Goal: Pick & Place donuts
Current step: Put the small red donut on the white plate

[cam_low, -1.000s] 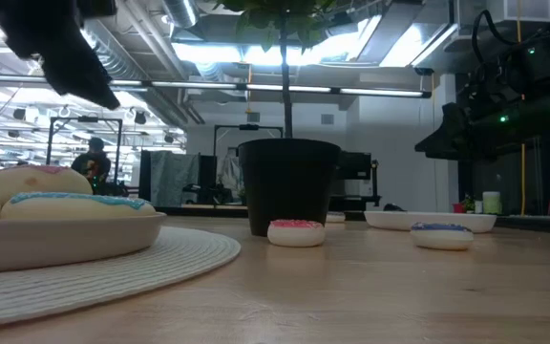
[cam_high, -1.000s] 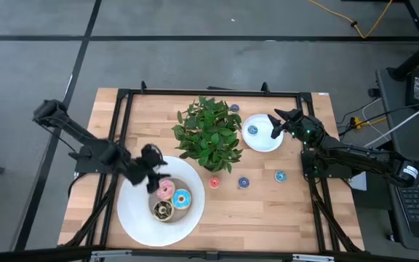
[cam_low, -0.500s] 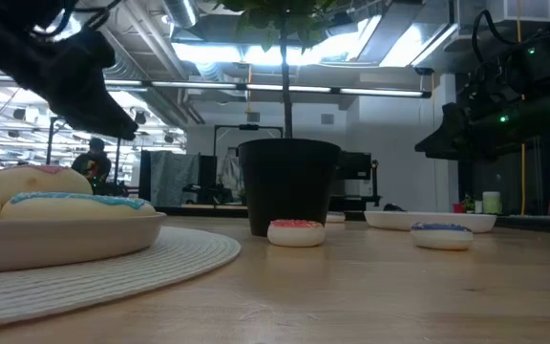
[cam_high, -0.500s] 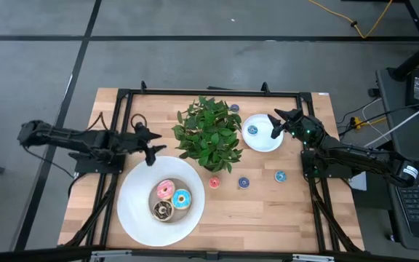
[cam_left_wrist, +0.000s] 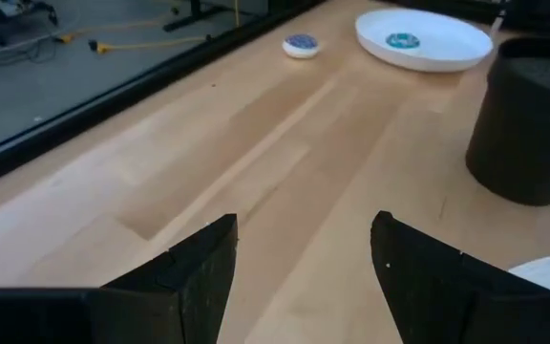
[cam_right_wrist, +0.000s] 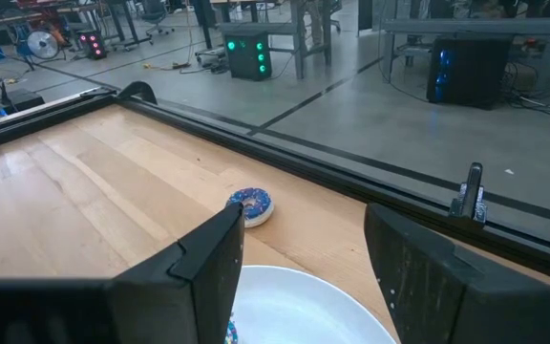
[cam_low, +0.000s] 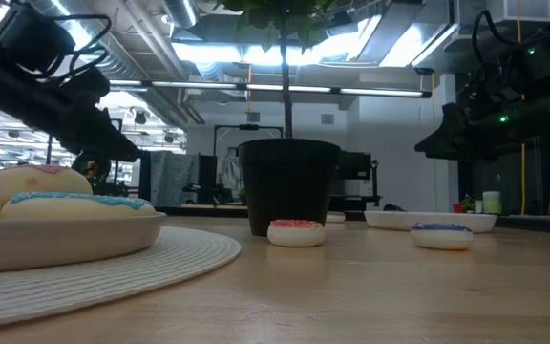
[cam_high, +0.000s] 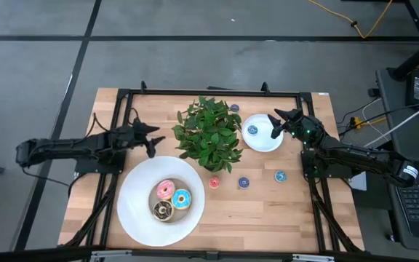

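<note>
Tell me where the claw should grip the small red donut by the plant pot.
The small red donut lies flat and alone on the table. Likely best: descend from straight above and pinch across the ring's outer edges, keeping clear of the potted plant behind it.

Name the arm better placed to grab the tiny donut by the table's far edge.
Right. Its open pincer hovers over the small plate, near that tiny donut; the left pincer sits beyond the plant.

pink donut [cam_high: 165, 190], light-blue donut [cam_high: 181, 198], brown donut [cam_high: 162, 210], white plate [cam_high: 137, 211], green plant [cam_high: 208, 133]
</note>
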`<state>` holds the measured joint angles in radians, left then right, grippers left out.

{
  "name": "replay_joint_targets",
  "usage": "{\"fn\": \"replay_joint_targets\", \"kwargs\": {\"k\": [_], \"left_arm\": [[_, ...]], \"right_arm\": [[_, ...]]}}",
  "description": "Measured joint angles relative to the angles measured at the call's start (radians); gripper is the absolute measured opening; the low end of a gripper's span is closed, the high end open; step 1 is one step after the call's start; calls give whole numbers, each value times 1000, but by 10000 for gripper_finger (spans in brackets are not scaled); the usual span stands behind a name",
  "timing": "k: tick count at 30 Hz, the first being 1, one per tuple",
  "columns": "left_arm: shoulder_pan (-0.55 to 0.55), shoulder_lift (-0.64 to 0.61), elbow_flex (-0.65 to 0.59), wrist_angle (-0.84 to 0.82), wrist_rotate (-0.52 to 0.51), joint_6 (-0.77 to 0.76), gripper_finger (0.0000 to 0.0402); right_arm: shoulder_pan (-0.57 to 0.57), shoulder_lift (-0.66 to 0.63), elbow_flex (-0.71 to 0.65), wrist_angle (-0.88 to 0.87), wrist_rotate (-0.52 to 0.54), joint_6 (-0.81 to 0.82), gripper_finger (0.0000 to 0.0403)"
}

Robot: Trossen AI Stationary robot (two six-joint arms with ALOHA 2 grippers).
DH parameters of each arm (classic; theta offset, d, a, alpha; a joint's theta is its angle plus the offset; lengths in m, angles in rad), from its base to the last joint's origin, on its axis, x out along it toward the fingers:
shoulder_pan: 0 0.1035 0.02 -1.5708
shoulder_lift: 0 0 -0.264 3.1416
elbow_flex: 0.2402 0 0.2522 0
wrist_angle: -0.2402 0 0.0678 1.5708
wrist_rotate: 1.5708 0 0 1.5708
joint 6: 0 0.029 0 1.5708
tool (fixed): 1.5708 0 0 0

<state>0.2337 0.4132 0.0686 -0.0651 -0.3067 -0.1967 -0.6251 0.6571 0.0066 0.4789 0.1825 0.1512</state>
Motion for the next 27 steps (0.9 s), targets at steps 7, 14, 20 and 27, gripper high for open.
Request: {"fn": "replay_joint_targets", "kwargs": {"k": [7,14,20,27], "left_arm": [[96,-104,-23,8,59,48,233],[131,-240,-23,7,59,89,233],[131,-370,-23,7,59,89,233],[130,-413,-25,48,58,88,233]], "right_arm": [[0,0,0,0,0,-1,218],[0,0,0,0,0,0,218],[0,0,0,0,0,0,218],[0,0,0,0,0,-1,218]]}}
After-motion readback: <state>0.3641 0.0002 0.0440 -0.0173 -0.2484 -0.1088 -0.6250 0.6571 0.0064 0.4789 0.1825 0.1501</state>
